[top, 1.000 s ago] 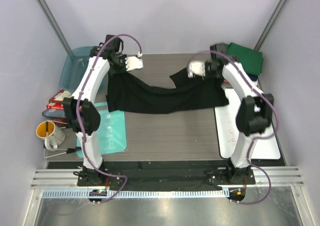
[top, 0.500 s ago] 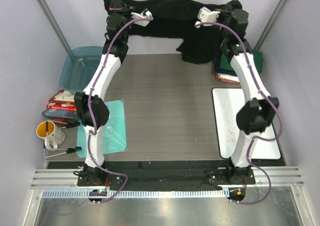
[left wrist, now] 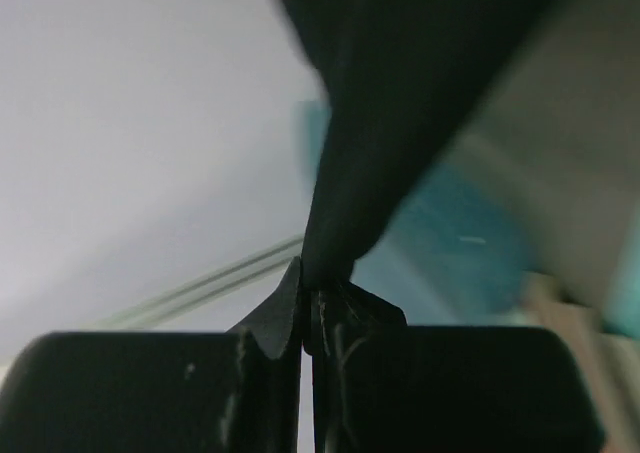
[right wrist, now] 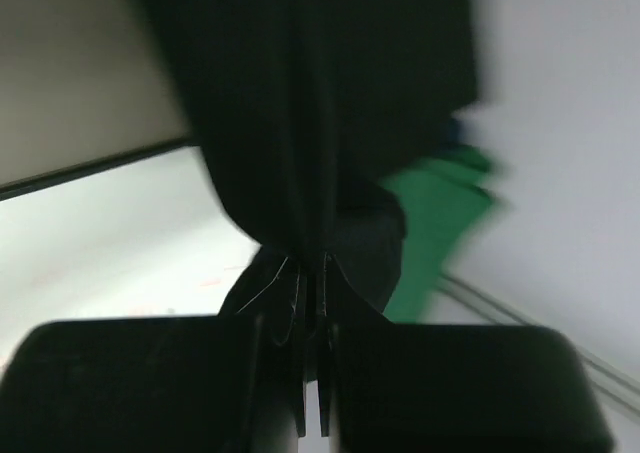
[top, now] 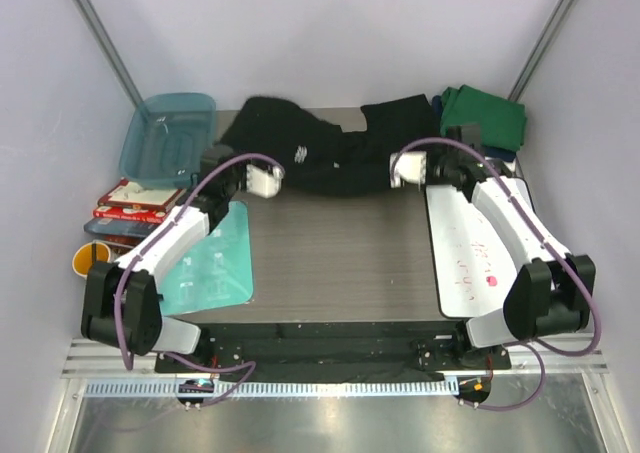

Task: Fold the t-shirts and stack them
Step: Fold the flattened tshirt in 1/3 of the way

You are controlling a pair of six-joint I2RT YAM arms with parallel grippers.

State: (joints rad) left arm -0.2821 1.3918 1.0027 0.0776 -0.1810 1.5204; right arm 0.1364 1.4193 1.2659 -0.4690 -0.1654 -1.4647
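Observation:
The black t-shirt hangs in the air over the back of the table, a small white print showing on it. My left gripper is shut on its left near edge, and my right gripper is shut on its right near edge. In the left wrist view black cloth runs up from the closed jaws of the left gripper. The right wrist view shows black cloth pinched in the right gripper, with a folded green t-shirt behind. That green t-shirt sits at the back right corner.
A teal tub stands at the back left, with a teal mat in front of it. Books and a yellow mug sit at the table's left edge. A white board lies under the right arm.
Both arms flung the black t-shirt high toward the back wall, then came down and drew toward the near side. The shirt now hangs in the air over the table's far part.

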